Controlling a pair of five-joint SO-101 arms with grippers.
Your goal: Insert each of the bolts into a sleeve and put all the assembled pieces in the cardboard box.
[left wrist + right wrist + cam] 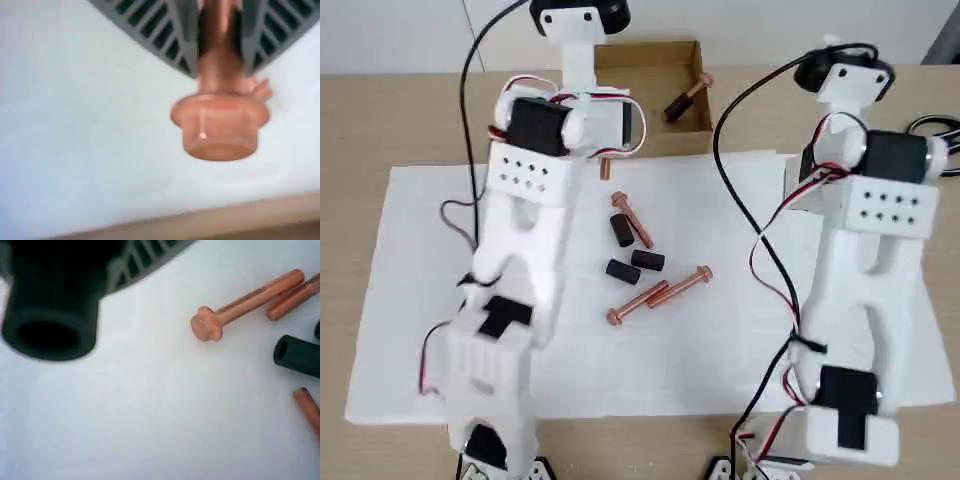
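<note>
Mid-sheet: loose bolts [640, 302] and sleeves [623, 271] clustered, well apart from edges of white sheet [440, 330]. Right claw [55, 280] pinching black sleeve [47, 327]. Left claw [220, 42] clamped on bolt [219, 125] shank, head down, near sheet's far edge. Cardboard box [655, 75] beyond, at desk [360, 130] far edge.

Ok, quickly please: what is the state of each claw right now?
Left claw: closed, holding a copper bolt by its shank.
Right claw: closed, holding a black sleeve.
</note>
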